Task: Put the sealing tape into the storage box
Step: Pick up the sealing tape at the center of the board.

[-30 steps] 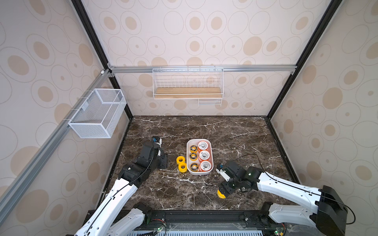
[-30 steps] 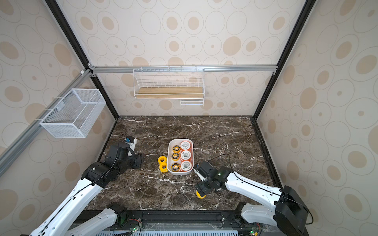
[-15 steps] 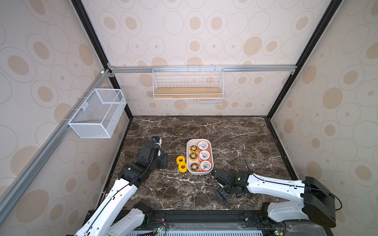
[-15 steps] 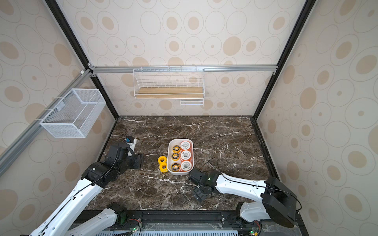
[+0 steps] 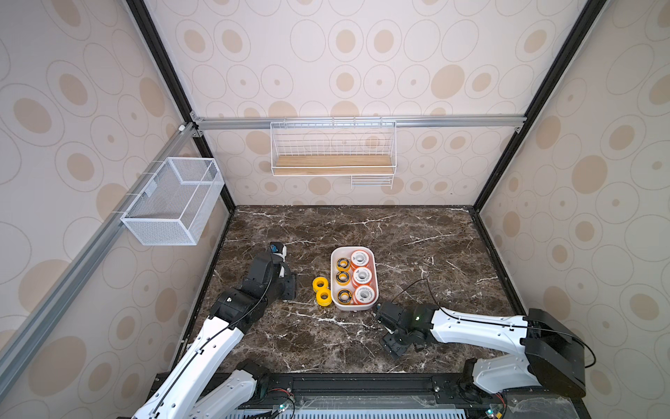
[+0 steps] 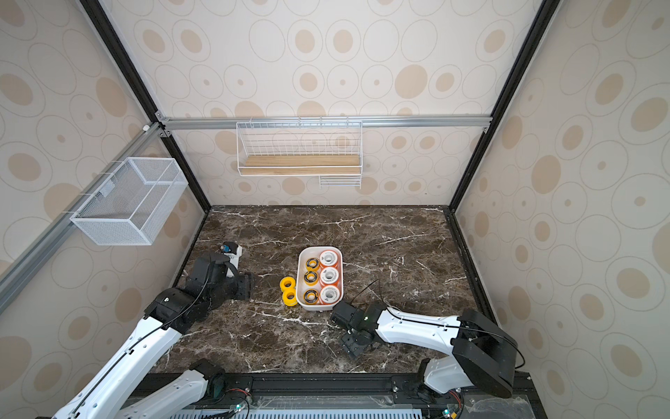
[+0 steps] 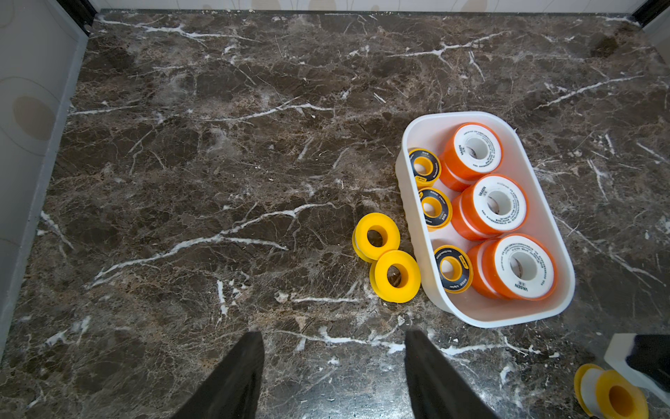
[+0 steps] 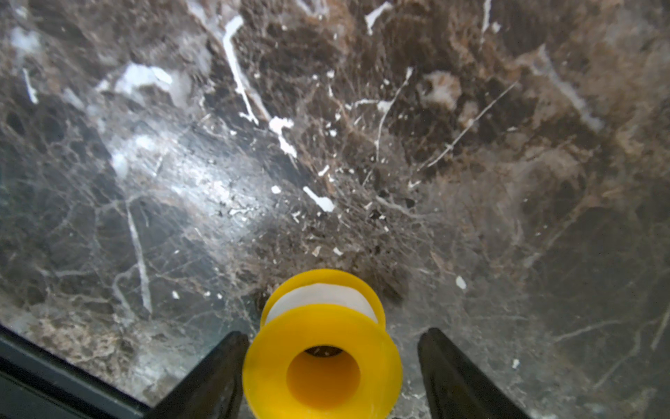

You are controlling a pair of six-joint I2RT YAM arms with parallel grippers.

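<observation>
The white storage box (image 5: 353, 308) (image 6: 319, 308) (image 7: 507, 319) sits mid-table holding three orange-rimmed, white-faced spools (image 7: 489, 206) and three black-ringed yellow ones (image 7: 433, 208). Two plain yellow sealing tape spools (image 5: 322, 290) (image 6: 288, 290) (image 7: 377, 237) lie on the marble against its left side. Another yellow spool (image 8: 322, 348) (image 7: 612, 395) lies between the fingers of my right gripper (image 8: 331, 337) (image 5: 391, 330) (image 6: 348, 328). One finger is at its flange and a gap shows beside the other. My left gripper (image 7: 333, 337) (image 5: 288, 286) (image 6: 246, 286) is open and holds nothing, left of the two spools.
A white wire-mesh basket (image 5: 174, 203) hangs on the left wall. A wire shelf with a wooden base (image 5: 333, 165) hangs on the back wall. The black front rail (image 8: 54, 373) runs close to my right gripper. A black cable (image 5: 417, 286) loops above the right arm.
My right gripper has swung left and come down round the yellow spool near the front edge, which it now hides in the top views. Its jaws have narrowed. The left arm has not moved.
</observation>
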